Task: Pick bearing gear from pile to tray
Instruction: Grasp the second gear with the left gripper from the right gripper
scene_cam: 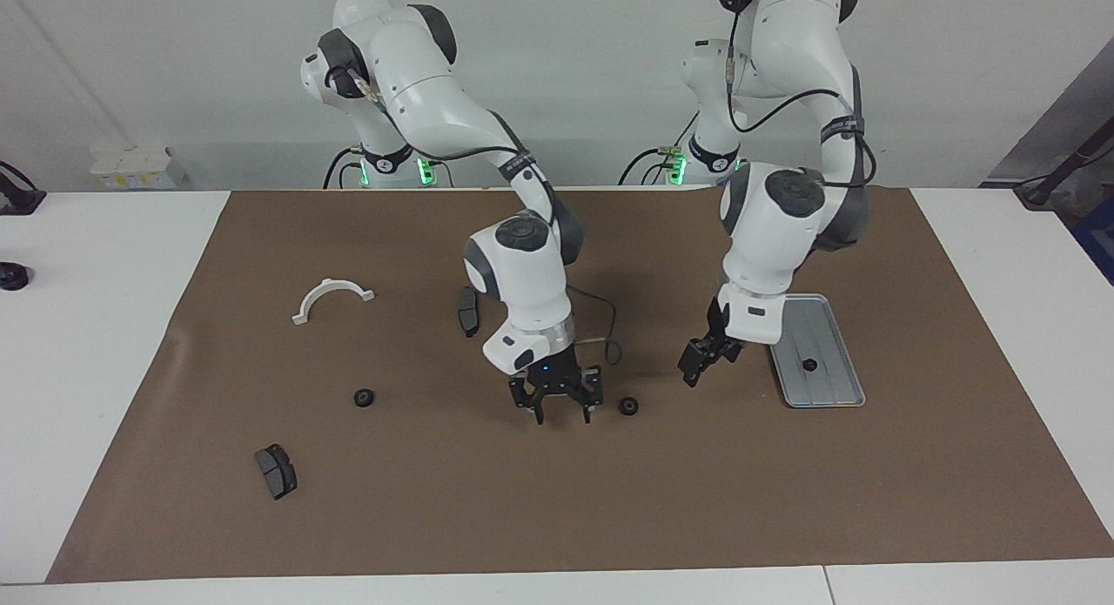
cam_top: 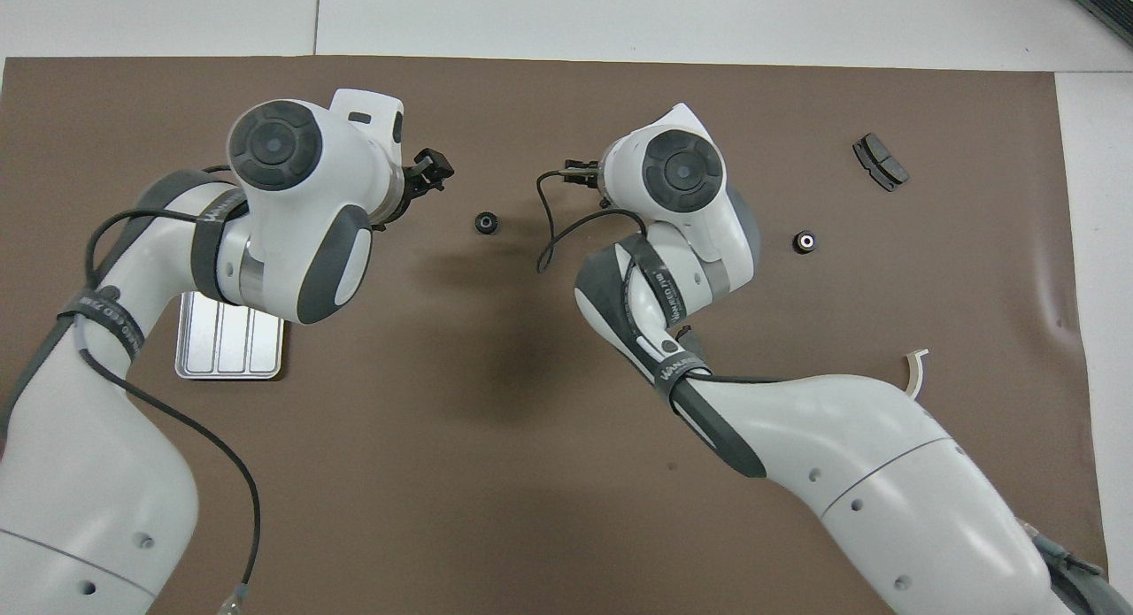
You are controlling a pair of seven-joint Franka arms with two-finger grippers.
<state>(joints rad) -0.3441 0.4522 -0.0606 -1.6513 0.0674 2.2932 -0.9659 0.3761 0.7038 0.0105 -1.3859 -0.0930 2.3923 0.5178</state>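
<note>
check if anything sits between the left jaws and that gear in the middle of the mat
Nothing visible does. The left gripper hangs over bare mat between the tray and the middle gear. The right gripper, open, is beside the gear at its other flank, not in the gap.

White table (scene_cam: 104, 344); brown mat (scene_cam: 557, 500) spread directly on it.

Bright, even overhead illumination throughout. Soft, diffuse shadows cast on the brown mat (cam_top: 531, 473) directly beneath both arms. Mild glare on the white arm shells and on the tray (scene_cam: 831, 387). Sharp focus; no motion blur, no noticeable edge distortion.
</note>
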